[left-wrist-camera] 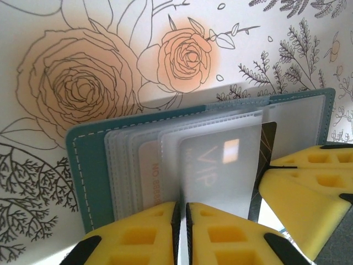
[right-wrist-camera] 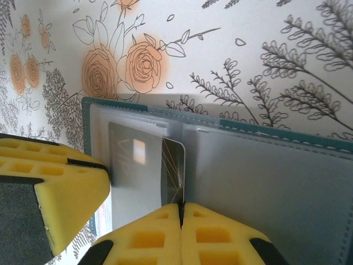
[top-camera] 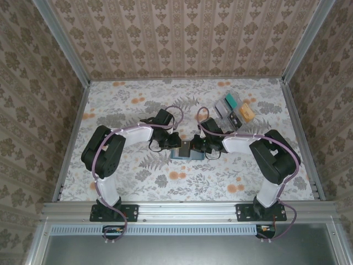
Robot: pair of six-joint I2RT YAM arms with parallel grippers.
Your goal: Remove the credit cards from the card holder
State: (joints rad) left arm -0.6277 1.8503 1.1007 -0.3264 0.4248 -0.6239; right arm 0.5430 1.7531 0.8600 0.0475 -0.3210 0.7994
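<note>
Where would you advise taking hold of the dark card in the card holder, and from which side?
I'd pinch the dark card by its bare end, the strip poking past the frosted sleeve, coming from that protruding side with a finger on each flat face; the rest lies under plastic inside the card holder.

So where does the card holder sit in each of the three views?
Top external: card holder near picture centre, small and slate-blue.
Left wrist: across the middle, teal cover at left, left gripper part open around a clear sleeve.
Right wrist: centre to right edge, right gripper closed at its lower edge.
Shared landmark: the orange-rose tablecloth around it.
</note>
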